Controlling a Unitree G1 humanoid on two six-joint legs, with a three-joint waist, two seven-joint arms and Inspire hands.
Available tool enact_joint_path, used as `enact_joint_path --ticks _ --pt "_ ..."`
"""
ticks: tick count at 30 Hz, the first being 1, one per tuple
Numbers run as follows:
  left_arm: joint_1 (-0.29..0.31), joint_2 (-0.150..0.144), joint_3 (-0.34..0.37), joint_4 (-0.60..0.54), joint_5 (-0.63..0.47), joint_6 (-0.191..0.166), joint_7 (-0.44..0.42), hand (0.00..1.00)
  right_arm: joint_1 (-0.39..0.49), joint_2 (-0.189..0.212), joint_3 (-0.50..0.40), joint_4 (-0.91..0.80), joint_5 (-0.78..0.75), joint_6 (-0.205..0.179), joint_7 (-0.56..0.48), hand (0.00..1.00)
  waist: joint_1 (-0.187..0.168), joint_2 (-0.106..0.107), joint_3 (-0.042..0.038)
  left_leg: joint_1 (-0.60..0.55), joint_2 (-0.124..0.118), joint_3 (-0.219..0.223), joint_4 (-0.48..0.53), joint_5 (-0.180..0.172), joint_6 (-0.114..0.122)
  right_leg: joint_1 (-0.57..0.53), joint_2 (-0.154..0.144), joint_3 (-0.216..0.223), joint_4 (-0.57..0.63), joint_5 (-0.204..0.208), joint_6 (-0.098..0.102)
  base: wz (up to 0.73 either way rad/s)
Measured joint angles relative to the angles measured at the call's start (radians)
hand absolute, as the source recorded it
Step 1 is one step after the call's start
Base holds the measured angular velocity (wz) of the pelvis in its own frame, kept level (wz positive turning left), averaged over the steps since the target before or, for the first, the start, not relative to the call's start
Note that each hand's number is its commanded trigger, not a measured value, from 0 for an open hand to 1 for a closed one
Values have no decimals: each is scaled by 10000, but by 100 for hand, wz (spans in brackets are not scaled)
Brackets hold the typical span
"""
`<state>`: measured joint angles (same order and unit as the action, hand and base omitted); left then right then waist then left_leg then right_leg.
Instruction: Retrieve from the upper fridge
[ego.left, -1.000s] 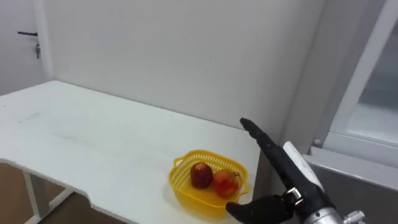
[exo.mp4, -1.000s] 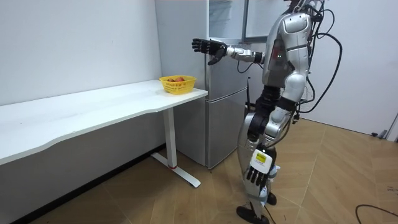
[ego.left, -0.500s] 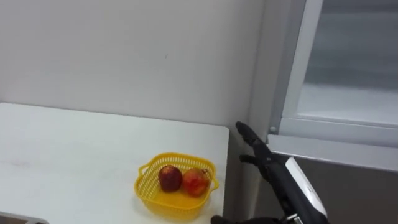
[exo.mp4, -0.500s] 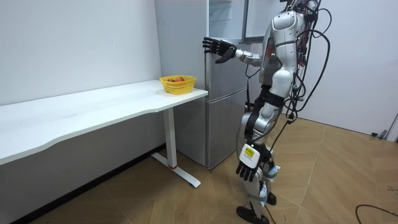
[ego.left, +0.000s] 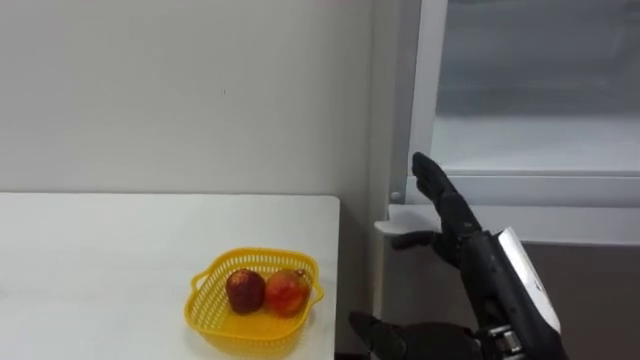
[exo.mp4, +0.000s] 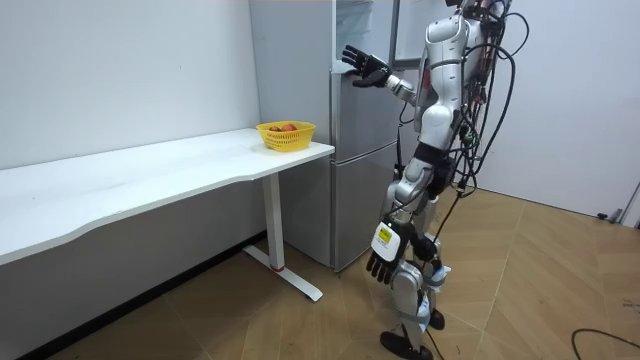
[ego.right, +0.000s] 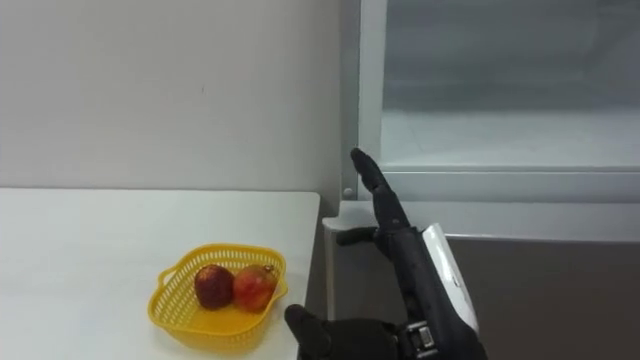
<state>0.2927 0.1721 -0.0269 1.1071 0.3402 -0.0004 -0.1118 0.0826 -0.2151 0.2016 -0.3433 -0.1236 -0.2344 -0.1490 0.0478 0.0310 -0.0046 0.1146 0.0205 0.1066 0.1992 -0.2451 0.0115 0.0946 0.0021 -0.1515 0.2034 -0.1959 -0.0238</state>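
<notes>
– Where is the fridge (exo.mp4: 350, 190)?
– It is tall and grey. It stands right beside the end of the white table (exo.mp4: 150, 170).
– Is the top part (ego.left: 530, 90) open?
– Yes. A pale shelf (ego.left: 540, 145) shows inside. The bottom door (exo.mp4: 362, 200) is shut.

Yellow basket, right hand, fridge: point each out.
yellow basket (ego.left: 198, 310): left eye view, on its left wall.
right hand (ego.left: 480, 265): left eye view, middle of the hand, below the fingers.
fridge (exo.mp4: 358, 180): room view, lower door front.
</notes>
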Motion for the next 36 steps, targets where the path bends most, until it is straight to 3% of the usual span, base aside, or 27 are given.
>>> enact_joint_path --ticks 7,14,20,27,36 --pt "-157 -60 -299 336 -2 -41 1 0 785 41 -656 -234 -398 -95 -446 0 -283 -18 -15 -24 14 279 -62 -2 -1 -206 15 217 94 3 -5 -12" --pt "-184 -67 -383 364 -1 -38 3 0 1144 49 -787 -236 -178 -97 -819 0 -470 34 -33 23 22 596 -105 -3 2 -448 52 559 244 3 -5 -15" --pt "-247 -67 -380 470 0 -37 -117 0 1403 135 -1457 -295 -24 -96 -1067 0 -708 18 -32 -3 33 730 -105 -4 3 -558 69 688 313 3 -4 -6" --pt "-315 -64 -378 464 -2 -40 -273 0 1494 167 -1570 -309 -22 -97 -1406 0 -806 12 -36 20 39 857 -121 -4 3 -628 95 819 333 2 -4 -6" --pt "-441 -49 -450 527 -225 -44 -267 0 1975 192 -1569 157 22 -97 -1430 0 -961 -14 -32 110 97 1350 -120 -3 2 -753 188 1252 351 24 -12 -13"
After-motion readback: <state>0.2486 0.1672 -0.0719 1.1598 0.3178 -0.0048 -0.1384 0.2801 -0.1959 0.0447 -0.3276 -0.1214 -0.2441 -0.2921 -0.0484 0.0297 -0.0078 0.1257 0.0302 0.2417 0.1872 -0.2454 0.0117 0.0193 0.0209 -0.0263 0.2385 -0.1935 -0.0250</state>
